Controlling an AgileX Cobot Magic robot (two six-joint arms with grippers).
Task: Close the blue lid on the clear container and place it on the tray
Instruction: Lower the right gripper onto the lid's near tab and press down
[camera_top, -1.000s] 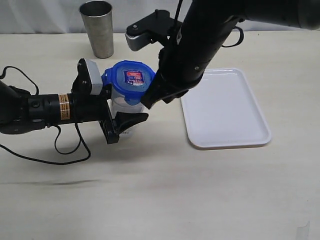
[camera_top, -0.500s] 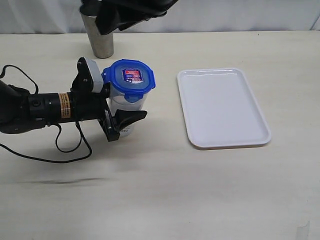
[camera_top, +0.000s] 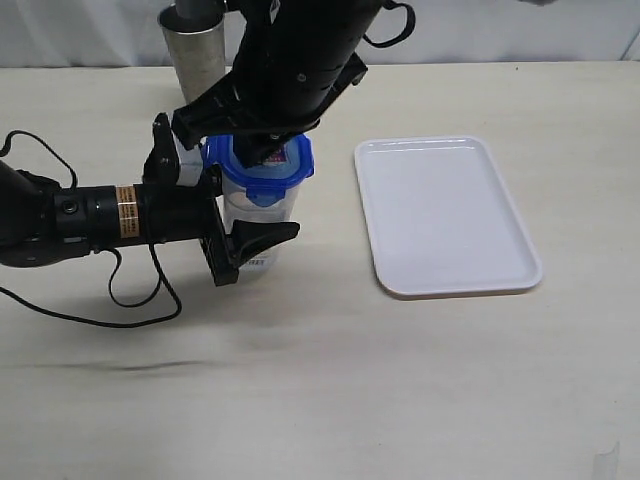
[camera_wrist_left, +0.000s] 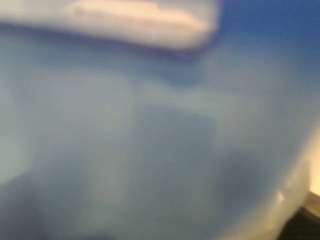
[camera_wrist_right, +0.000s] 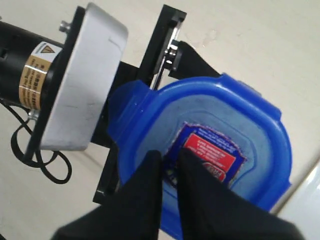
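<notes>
Exterior view: the left gripper (camera_top: 232, 210) clamps the clear container (camera_top: 258, 212) left of centre, with the tray (camera_top: 450, 250) apart at right. Left wrist view: just a blue blur. Right wrist view: the right gripper (camera_wrist_right: 170, 156) has its jaws nearly together and empty, tips on the blue lid (camera_wrist_right: 240, 135). Best to press squarely down, since a flap looks splayed.

Blue lid (camera_wrist_right: 252, 132): glossy translucent plastic, smooth, printed sticker (camera_wrist_right: 212, 152) on top. Clear container (camera_top: 256, 206): transparent smooth plastic. Tray (camera_top: 450, 215): white plastic, smooth, slight sheen. Far-left cup (camera_top: 197, 70): brushed metal, dull shine. Table (camera_top: 400, 380): matt cream. Right gripper (camera_wrist_right: 169, 157): matt black.
</notes>
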